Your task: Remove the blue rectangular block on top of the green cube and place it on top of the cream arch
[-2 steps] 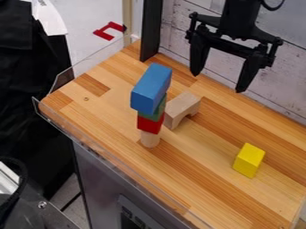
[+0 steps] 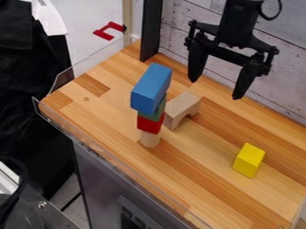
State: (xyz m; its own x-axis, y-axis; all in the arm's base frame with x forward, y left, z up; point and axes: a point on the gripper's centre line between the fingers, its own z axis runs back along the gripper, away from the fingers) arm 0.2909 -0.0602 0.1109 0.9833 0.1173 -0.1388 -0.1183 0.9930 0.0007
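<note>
My gripper (image 2: 214, 89) hangs open at the upper right, above the back of the wooden table and to the right of the block stack, touching nothing. The blue rectangular block (image 2: 151, 88) lies on top of the stack. Beneath it is the green cube (image 2: 159, 110), partly hidden by the blue block, then a red block (image 2: 149, 123) and a light wooden cylinder (image 2: 150, 139) at the bottom. Just right of the stack, the cream arch (image 2: 182, 108) stands on the table with its opening downward.
A yellow block (image 2: 248, 160) sits on the wooden table (image 2: 197, 179) at the right. A dark post (image 2: 151, 31) rises at the back left corner. Clear plastic edging (image 2: 113, 159) runs along the table's front left side, and a white plank wall (image 2: 286, 76) stands behind.
My gripper has come down a little and shifted slightly left. The blocks and the arch have not moved.
</note>
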